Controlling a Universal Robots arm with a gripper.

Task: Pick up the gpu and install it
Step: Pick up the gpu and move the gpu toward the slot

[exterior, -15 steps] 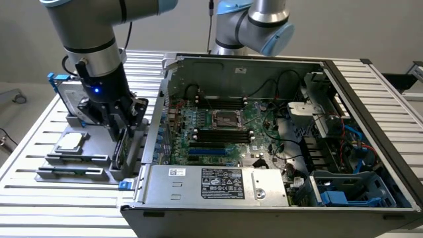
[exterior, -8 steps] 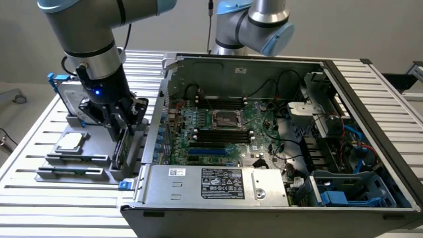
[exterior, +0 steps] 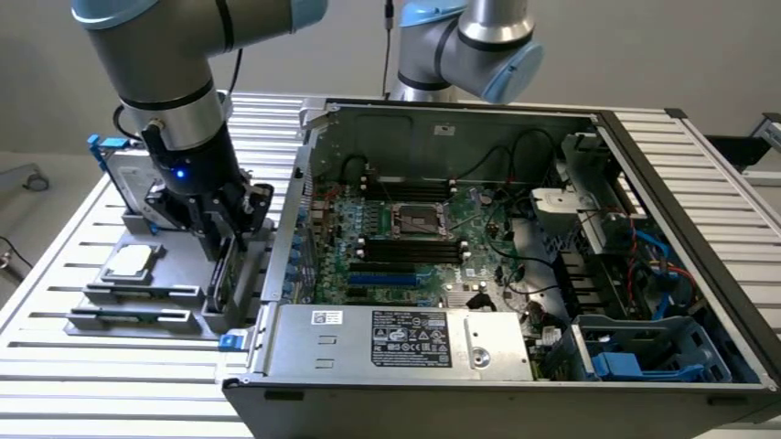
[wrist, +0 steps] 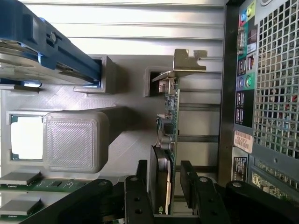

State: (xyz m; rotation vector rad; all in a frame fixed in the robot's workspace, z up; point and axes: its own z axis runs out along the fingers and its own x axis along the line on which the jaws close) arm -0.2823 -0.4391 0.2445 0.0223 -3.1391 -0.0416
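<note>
The gpu (wrist: 169,116) stands on edge in a slot of the grey fixture (wrist: 126,130), its metal end bracket (wrist: 188,60) at the far end and green board facing the computer case. My gripper (wrist: 164,163) straddles the card's near end, open, one finger (wrist: 142,175) beside the black cooler side and the other (wrist: 187,175) beside the board side, with narrow gaps. In the exterior view my gripper (exterior: 226,240) hangs low over the gpu (exterior: 222,274) on the fixture (exterior: 146,293), to the left of the case.
The open computer case (exterior: 683,183) with its motherboard (exterior: 409,233) lies to the exterior view's right; its rear panel (wrist: 271,93) is close beside the card. On the fixture sit a blue-framed hard drive (exterior: 120,174), a processor chip (exterior: 132,262) and memory sticks (exterior: 128,317). A second arm (exterior: 476,46) stands behind.
</note>
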